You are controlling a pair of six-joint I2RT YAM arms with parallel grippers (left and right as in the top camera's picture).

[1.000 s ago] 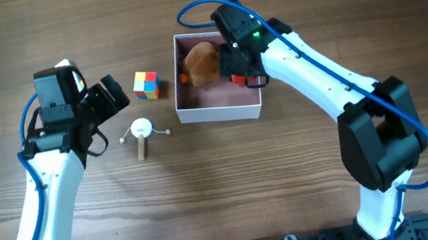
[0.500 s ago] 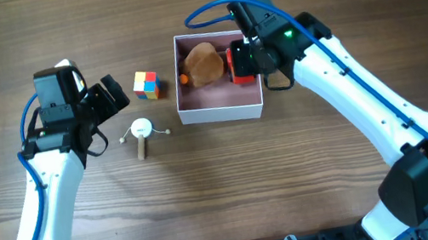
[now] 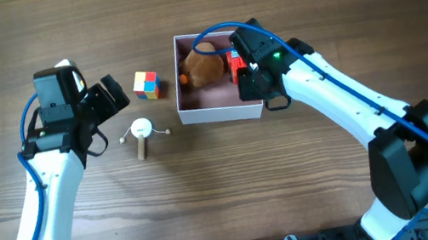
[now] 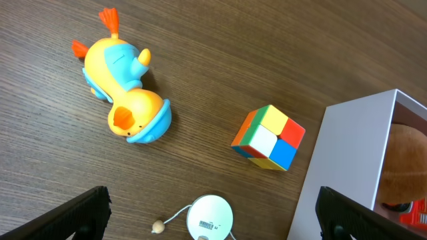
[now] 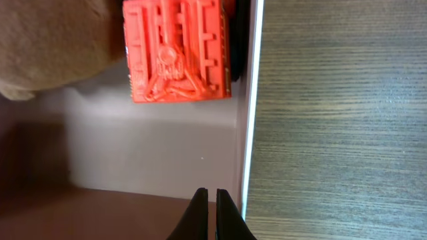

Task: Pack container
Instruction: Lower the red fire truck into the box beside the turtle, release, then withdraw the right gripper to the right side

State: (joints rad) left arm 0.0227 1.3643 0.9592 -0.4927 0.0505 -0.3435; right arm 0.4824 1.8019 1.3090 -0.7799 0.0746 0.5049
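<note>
A wooden table (image 3: 208, 190) is seen from above. The container (image 3: 220, 112), a square, shallow box with white walls and a pale pink floor, is placed in the upper middle of the overhead frame. Inside it, a brown plush toy (image 3: 204, 65) is lodged in the upper left part. A red toy car (image 3: 236, 66) is set just beside the plush, against the right wall.

The right gripper (image 5: 207, 203) is held over the container, just inside its right wall. In the right wrist view its jaws are seen pressed almost together, with nothing between them.

The left gripper (image 3: 111, 95) is held at the left of the overhead frame, well apart from the container. In the left wrist view its fingers (image 4: 80, 217) are spread wide and nothing is gripped.

On the table to the left of the container, a multicoloured cube (image 4: 269, 138) is seen. Below it in the frame is a small white disc (image 4: 210, 217) with a thin cord. An orange and blue duck toy (image 4: 125, 83) is shown lying in the upper left of the left wrist view.
</note>
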